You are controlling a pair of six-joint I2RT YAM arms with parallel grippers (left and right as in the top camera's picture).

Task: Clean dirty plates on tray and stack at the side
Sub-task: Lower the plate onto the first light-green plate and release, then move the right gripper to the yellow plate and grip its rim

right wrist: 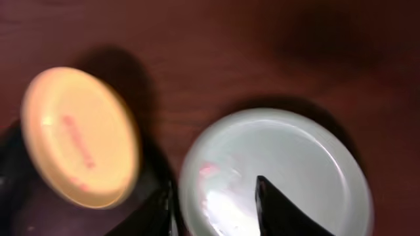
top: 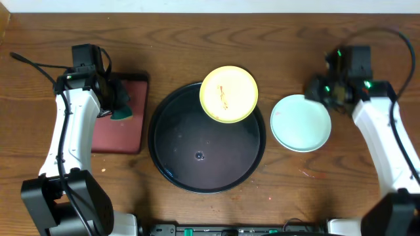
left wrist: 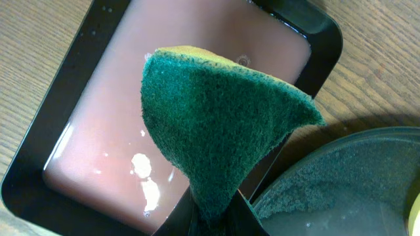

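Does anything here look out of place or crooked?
The yellow plate sits askew across the far rim of the black tray, overhanging it and seemingly tilted rather than flat inside. Reddish smears mark its middle.

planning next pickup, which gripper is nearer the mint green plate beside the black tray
Right. The right gripper sits at the far rim of the mint green plate; the left gripper is beyond the black tray, over the reddish-brown tray, holding a sponge.
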